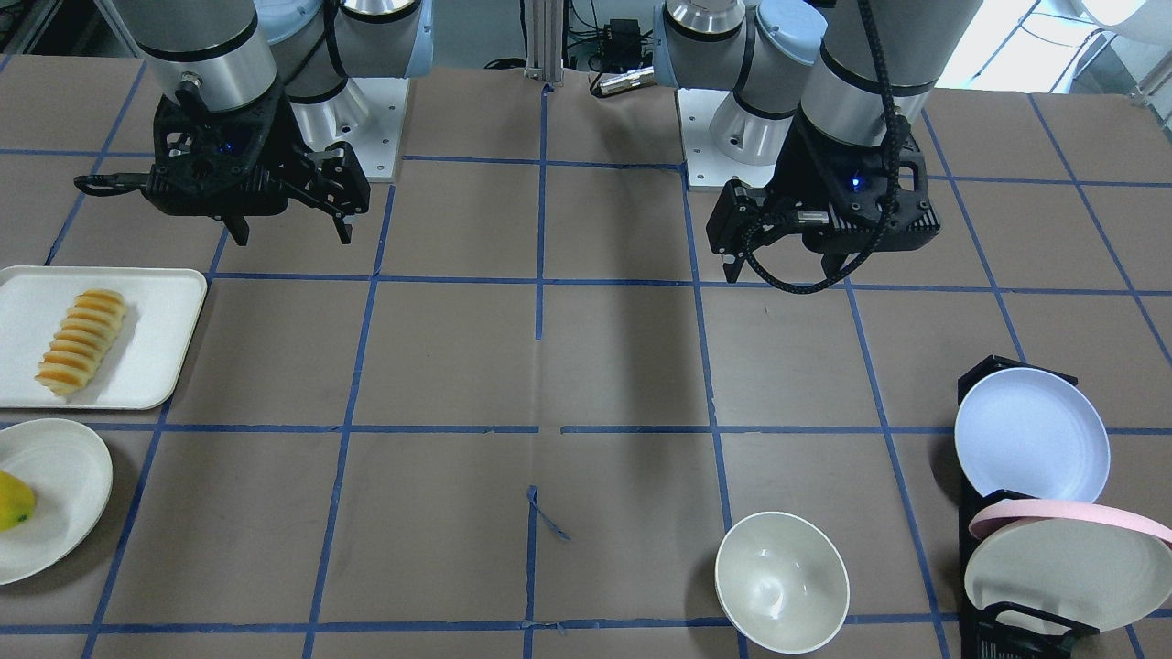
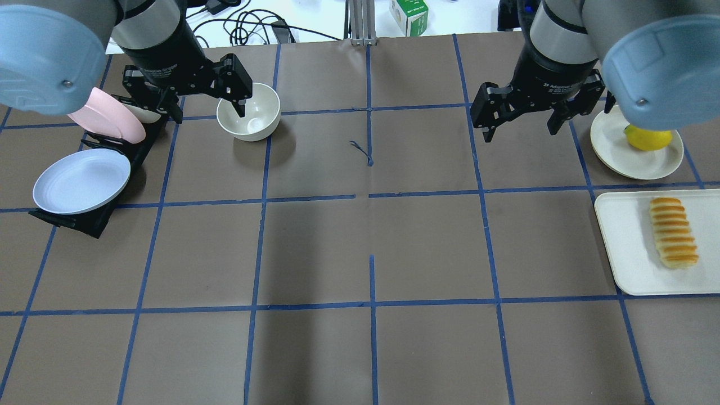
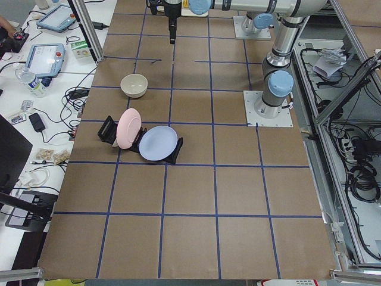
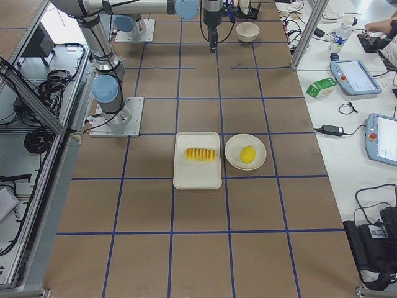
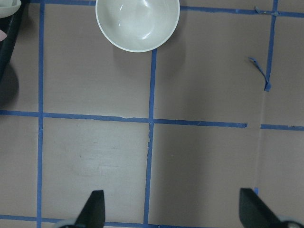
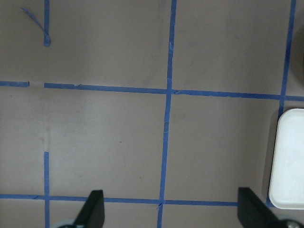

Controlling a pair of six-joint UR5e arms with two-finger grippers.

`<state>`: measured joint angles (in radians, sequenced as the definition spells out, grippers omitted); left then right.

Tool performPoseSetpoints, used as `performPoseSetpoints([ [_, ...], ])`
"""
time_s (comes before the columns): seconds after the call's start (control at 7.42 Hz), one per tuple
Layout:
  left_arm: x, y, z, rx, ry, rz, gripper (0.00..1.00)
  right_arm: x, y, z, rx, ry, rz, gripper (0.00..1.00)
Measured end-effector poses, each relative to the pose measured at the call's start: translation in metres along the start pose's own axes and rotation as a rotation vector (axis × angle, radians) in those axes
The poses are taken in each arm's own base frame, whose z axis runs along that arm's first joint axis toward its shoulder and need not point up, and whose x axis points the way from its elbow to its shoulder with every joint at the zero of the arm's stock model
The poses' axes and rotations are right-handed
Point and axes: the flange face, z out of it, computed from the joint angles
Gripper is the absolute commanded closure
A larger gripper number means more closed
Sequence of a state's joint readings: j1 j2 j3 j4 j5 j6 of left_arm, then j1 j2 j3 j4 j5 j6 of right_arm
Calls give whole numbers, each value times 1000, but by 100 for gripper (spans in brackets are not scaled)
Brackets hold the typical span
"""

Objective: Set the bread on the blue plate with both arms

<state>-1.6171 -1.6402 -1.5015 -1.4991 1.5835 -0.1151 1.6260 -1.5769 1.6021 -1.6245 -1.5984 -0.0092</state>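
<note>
The bread [image 1: 81, 341] [image 2: 673, 232] [image 4: 201, 154], a striped yellow-orange loaf, lies on a white tray [image 1: 156, 311] [image 2: 619, 242] on my right side. The blue plate [image 1: 1030, 432] [image 2: 81, 181] [image 3: 158, 143] leans in a black rack [image 2: 90, 222] on my left side. My left gripper [image 2: 209, 111] [image 1: 780, 270] [image 5: 173, 211] hangs open and empty above the table, near a white bowl. My right gripper [image 2: 521, 130] [image 1: 293, 236] [image 6: 172, 211] hangs open and empty, well apart from the tray.
A white bowl [image 2: 259, 121] [image 1: 781, 581] [image 5: 137, 21] stands by the rack. A cream dish and a pink plate lean in the same rack. A yellow-green fruit [image 2: 648, 138] [image 1: 14, 501] sits on a cream plate [image 2: 619, 157] beside the tray.
</note>
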Motion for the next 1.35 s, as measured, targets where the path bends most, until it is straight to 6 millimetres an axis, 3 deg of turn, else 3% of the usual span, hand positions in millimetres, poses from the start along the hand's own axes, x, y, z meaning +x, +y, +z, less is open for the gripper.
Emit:
performPoseSetpoints([
  [1.08, -2, 7, -11, 26, -5, -8, 0, 3, 1, 5, -17, 1, 6, 0],
  [1.35, -12, 2, -11, 33, -2, -19, 0, 11, 3, 10, -30, 3, 18, 0],
])
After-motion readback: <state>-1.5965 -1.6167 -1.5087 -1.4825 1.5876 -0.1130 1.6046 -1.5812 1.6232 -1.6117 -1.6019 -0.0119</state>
